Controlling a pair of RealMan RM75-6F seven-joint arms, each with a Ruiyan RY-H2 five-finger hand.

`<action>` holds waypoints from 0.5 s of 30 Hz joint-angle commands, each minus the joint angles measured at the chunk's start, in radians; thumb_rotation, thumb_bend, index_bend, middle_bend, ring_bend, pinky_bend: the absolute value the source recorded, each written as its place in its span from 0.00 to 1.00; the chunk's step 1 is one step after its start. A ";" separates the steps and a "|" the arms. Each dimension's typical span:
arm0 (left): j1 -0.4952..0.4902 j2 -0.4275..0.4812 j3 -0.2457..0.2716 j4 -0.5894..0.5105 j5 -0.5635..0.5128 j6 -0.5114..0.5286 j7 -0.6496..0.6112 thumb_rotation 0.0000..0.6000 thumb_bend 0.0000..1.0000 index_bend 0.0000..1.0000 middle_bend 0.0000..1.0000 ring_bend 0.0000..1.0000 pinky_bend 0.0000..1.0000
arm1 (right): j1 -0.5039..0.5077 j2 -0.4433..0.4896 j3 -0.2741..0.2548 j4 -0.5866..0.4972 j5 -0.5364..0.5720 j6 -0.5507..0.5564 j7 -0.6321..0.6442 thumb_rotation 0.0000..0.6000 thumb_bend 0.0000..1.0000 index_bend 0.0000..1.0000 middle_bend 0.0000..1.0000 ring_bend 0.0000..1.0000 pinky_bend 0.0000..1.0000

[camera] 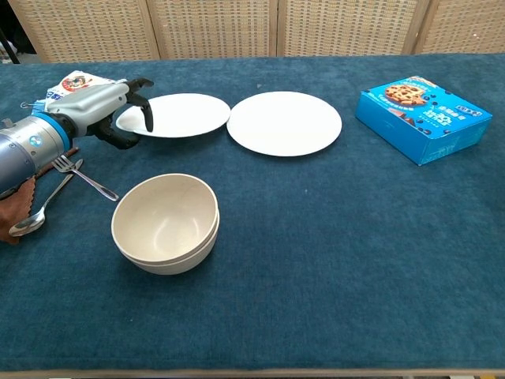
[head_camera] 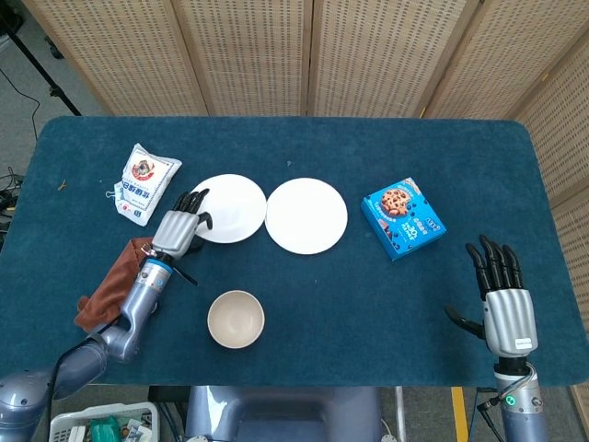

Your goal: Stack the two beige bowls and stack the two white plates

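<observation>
Head view: the table (head_camera: 304, 341) is covered in dark blue cloth. Two white plates are seen near its middle, side by side and just apart. The left plate (head_camera: 230, 207) is gripped at its near-left rim by the left hand (head_camera: 178, 228), with the fingers (head_camera: 193, 199) curled over the edge. The right plate (head_camera: 306, 215) lies flat and untouched. The beige bowls (head_camera: 236, 319) are seen as one stack nearer the front edge, apart from both hands. The right hand (head_camera: 502, 304) is held at the right front corner, its fingers spread and straight, with nothing in them. A blue cookie box (head_camera: 402, 217) lies right of the plates, a white bag (head_camera: 144, 182) lies left of them, and a brown cloth (head_camera: 109, 290) lies under the left forearm.

Chest view: the left plate (camera: 185, 114) is seen tilted, its left rim raised off the table and clamped in the left hand (camera: 106, 106), thumb below and fingers (camera: 146, 110) above. The right plate (camera: 284, 122) rests flat just beside it. One bowl is nested inside the other (camera: 166, 223). A fork (camera: 83, 178) and a spoon (camera: 35, 213) lie left of the bowls. The right hand is not shown in this view.
</observation>
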 commanded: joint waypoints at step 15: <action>-0.034 -0.014 -0.045 0.068 0.048 0.150 -0.152 1.00 0.53 0.95 0.00 0.00 0.00 | -0.003 0.001 0.008 -0.002 -0.001 -0.003 0.006 1.00 0.00 0.00 0.00 0.00 0.00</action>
